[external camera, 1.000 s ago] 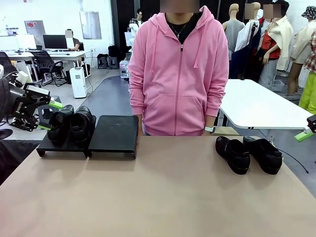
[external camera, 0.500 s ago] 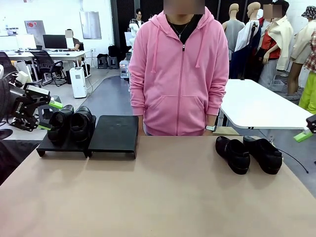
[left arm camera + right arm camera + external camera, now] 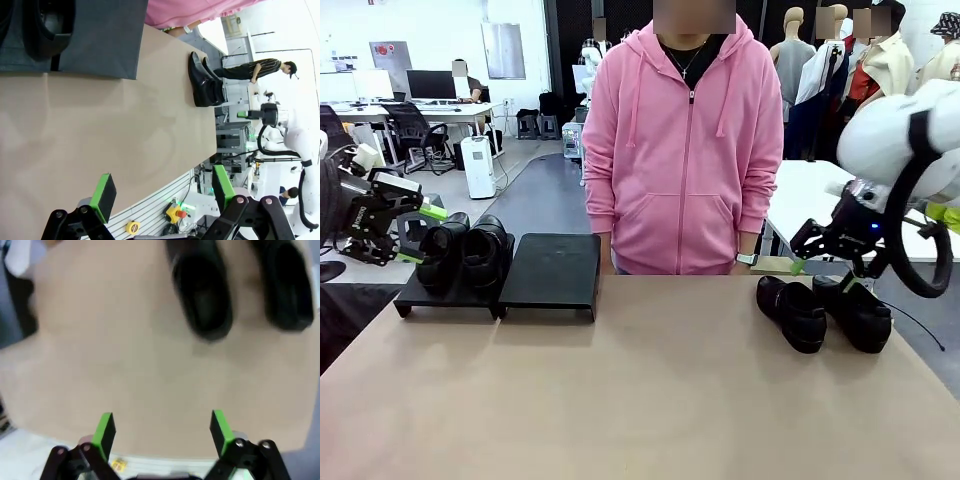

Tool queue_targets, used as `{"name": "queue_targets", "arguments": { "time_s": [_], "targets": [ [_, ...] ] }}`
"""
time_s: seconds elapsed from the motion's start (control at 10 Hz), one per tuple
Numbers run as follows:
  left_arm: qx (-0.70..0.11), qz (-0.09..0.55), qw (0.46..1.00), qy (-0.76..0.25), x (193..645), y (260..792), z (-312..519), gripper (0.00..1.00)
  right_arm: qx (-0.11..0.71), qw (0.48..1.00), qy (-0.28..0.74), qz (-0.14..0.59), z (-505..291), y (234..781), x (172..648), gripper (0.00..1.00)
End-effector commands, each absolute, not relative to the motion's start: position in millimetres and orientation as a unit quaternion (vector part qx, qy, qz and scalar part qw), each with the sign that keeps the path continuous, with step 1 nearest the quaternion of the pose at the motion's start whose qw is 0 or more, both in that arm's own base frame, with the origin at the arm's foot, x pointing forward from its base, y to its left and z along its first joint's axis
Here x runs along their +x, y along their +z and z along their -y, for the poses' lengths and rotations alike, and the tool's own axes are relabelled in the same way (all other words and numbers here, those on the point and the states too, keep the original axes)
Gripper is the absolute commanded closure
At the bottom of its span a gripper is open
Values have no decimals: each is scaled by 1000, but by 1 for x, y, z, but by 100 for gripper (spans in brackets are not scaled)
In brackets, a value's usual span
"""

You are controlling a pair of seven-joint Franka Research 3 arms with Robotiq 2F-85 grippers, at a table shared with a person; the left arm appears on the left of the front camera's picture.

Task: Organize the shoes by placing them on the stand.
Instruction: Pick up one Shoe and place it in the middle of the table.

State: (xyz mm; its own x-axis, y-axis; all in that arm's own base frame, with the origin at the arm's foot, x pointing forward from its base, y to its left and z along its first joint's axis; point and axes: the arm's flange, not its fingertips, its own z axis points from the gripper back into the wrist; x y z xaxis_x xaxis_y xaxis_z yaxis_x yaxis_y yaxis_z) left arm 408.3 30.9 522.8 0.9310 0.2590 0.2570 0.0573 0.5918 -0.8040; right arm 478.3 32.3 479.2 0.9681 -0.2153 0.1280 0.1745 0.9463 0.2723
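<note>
- The left gripper (image 3: 420,235) hangs off the table's left edge, just beside the stand (image 3: 555,270). Its green-padded fingers are spread wide with nothing between them, and the left wrist view (image 3: 164,192) shows the same bare gap.
- The right gripper (image 3: 162,432) hovers over the table's right end, its fingers likewise parted and gripping nothing. In the front view its black body is seen side-on, and its fingers are hard to separate from the looping cable and the arm's white casing.
- Two of the four shoes, the racked pair (image 3: 465,250), sit side by side on the stand's left section. Black on black, their lower outlines melt into the platform.
- The loose pair (image 3: 825,312) lies side by side on the table (image 3: 640,390) at the right, well apart from the stand and just beneath the right gripper.
- In the right wrist view the loose pair (image 3: 202,295) is blurred, and the picture's top edge cuts off both shoes.
- The left wrist view is rolled sideways. One racked shoe (image 3: 50,27) is cropped at the top-left corner, and the loose pair (image 3: 205,82) appears small near the table's far side.
- A person in a pink hoodie (image 3: 680,150) stands at the middle of the far side. The hands are out of sight behind the table's far edge.
</note>
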Motion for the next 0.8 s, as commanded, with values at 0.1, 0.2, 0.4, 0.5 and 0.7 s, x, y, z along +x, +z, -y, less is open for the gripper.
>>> {"name": "queue_targets", "arguments": {
  "time_s": [0.1, 0.2, 0.4, 0.5, 0.7],
  "targets": [
    [-446, 175, 876, 52, 407, 524, -33, 0, 176, 978, -99, 45, -24, 485, 456, 0],
    [-446, 175, 876, 52, 407, 524, -33, 0, 176, 978, -99, 45, -24, 485, 456, 0],
    [-446, 175, 876, 52, 407, 524, -33, 0, 152, 981, -105, 53, -26, 481, 468, 0],
    [-446, 175, 876, 52, 407, 524, -33, 0, 126, 983, -136, 15, -15, 470, 503, 0],
    [-446, 175, 876, 52, 407, 524, -33, 0, 111, 983, -146, -2, 0, 445, 557, 0]
  ]
}}
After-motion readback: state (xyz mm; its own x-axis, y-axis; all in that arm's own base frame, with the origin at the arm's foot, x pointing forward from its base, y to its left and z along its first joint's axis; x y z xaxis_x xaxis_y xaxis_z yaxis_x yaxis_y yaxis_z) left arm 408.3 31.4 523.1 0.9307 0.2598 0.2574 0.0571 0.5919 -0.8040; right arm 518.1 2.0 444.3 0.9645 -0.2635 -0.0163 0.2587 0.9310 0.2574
